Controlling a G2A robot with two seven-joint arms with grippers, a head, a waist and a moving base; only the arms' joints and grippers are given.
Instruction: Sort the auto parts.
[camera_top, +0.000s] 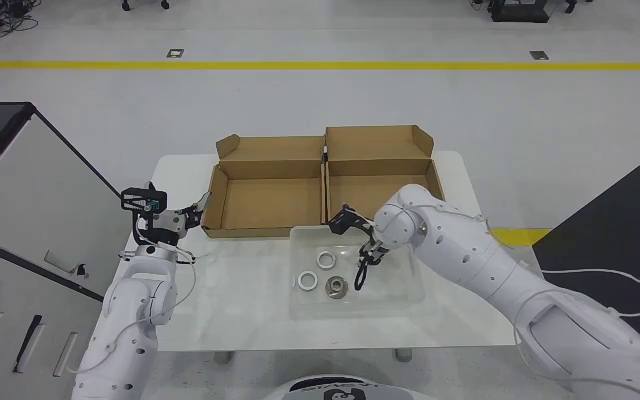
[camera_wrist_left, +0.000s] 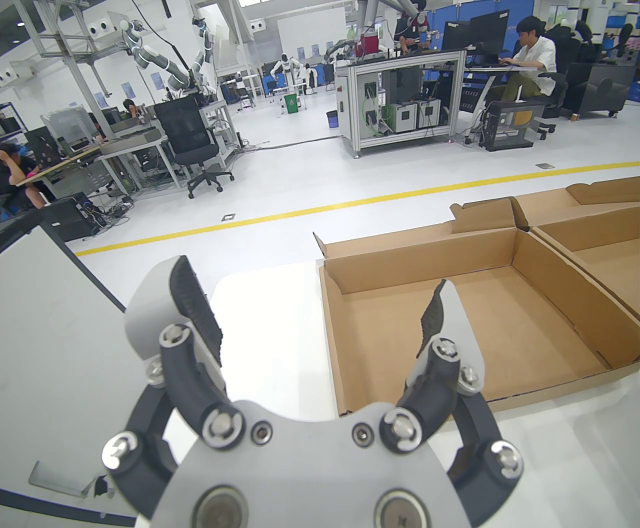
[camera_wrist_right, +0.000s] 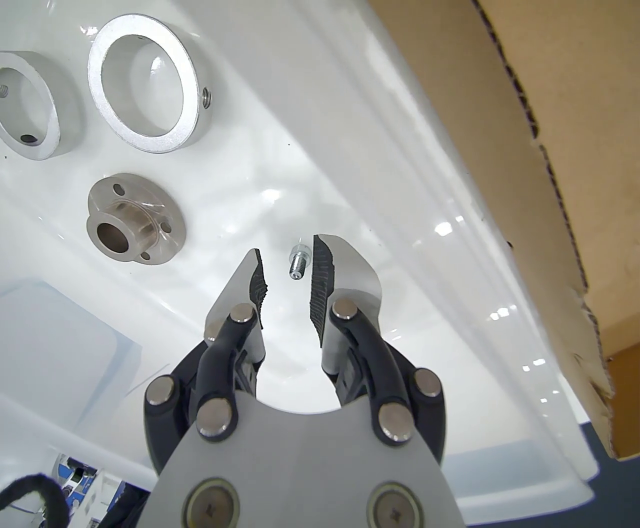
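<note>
**Right hand narrowed around a bolt in the tray, left hand wide by the boxes**

The wall posters (camera_wrist_left: 157, 80) far behind my left hand are too small to read.

My right arm comes in from the lower right of the top view, elbow bent, forearm crossing the right half of the white tray (camera_top: 400, 300). The wrist tips steeply down, so my right gripper (camera_top: 359, 272) points at the tray floor in the middle of the frame. Its fingers stand at a narrow gap with a small bolt (camera_wrist_right: 298, 263) between the tips. The bolt is close to one pad and clearly apart from the other; whether it touches the near pad I cannot tell. It is not clamped.

Near the bolt in the same tray lie a flanged hub (camera_top: 335, 288) and two metal rings, one ring (camera_top: 320, 260) nearer the boxes and the other ring (camera_top: 299, 282) beside the hub. None of them touch.

My left arm rises from the lower left of the top view along the edge of the table (camera_top: 200, 290). My left gripper (camera_top: 195, 213) hangs over the table just beside the left box (camera_top: 265, 205), pointing level along its left side, fingers spread wide with nothing between them.

The right box (camera_top: 375, 200) touches the left box along one wall. Both boxes sit behind the tray, in the upper middle of the frame, lids open.
</note>
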